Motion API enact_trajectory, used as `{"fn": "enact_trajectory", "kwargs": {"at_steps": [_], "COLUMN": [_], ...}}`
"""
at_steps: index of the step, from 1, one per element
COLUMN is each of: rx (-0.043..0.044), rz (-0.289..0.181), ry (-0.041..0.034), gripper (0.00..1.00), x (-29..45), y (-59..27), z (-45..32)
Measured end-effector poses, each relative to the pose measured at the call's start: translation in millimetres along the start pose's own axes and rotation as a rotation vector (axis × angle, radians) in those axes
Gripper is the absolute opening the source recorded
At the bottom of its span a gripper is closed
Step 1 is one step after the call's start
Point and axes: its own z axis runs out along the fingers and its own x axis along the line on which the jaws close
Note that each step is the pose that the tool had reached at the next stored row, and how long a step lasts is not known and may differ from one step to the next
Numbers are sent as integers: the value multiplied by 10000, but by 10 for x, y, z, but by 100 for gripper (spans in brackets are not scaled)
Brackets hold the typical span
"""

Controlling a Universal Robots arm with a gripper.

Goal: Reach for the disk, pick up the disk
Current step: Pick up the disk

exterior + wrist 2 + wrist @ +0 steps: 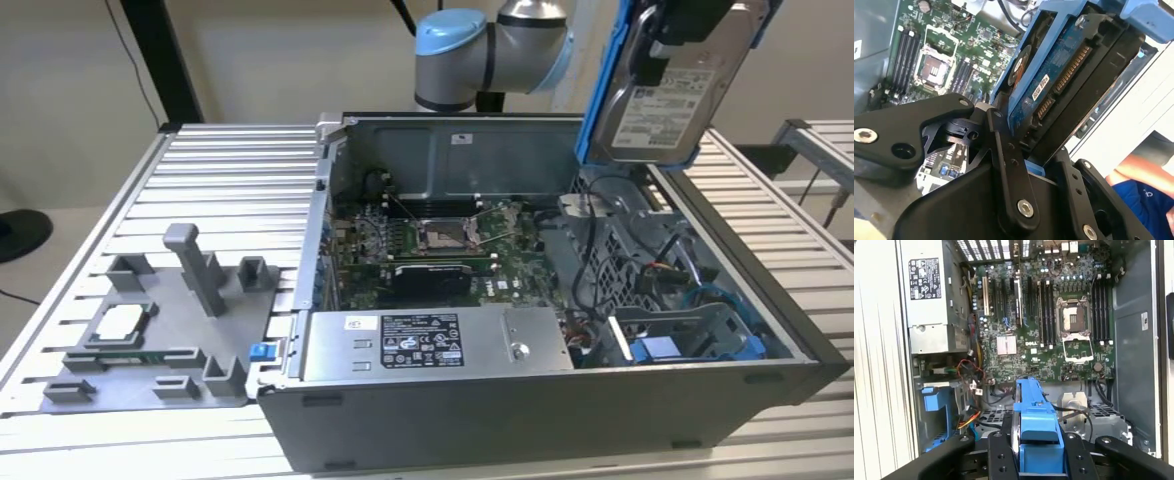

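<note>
Exterior view, upper right of the frame: the disk (663,95), silver with a white label and a blue bracket along one edge, hangs lifted clear above the open computer case (534,400), its long axis near upright. The gripper (694,25) is clamped on its upper end. In the second wrist view the black fingers (1004,165) pinch the disk's edge.

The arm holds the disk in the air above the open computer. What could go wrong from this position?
1. The disk hangs over the open case; if the fingers slip, it may fall onto the cables or the motherboard.
2. The grip appears to sit on the disk's blue bracket, which may flex and loosen.
</note>
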Motion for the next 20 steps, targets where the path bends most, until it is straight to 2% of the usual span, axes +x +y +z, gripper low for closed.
{"fn": "enact_trajectory", "kwargs": {"at_steps": [12, 20], "rx": [-48, -60], "rz": [0, 0], "ry": [4, 5], "gripper": [0, 0], "x": [207, 443], "y": [-49, -79], "z": [3, 8]}}
